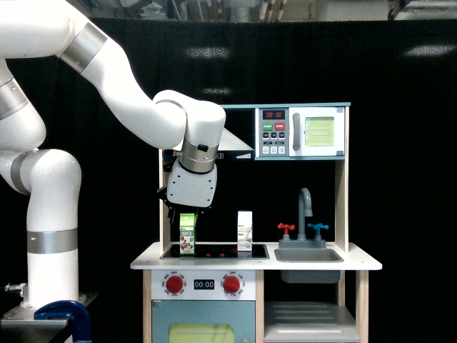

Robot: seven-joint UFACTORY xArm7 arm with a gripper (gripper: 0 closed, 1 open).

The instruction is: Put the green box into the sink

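Single exterior view, level, frontal, mid-range on toy kitchen (343, 266).

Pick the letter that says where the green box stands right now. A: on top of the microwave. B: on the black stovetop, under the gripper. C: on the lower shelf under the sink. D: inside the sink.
B: the green box stands upright on the black stovetop, directly beneath the gripper.

You saw a green box (188, 234) with white lettering and a dark fruit picture, beside a white carton (245, 231), both on a black stovetop (214, 251). The grey sink (308, 255) sat in a white counter (146, 262), with red (286, 228) and blue (317, 228) tap handles. The arm (128, 96) was white with silver bands, against a black curtain (400, 179).
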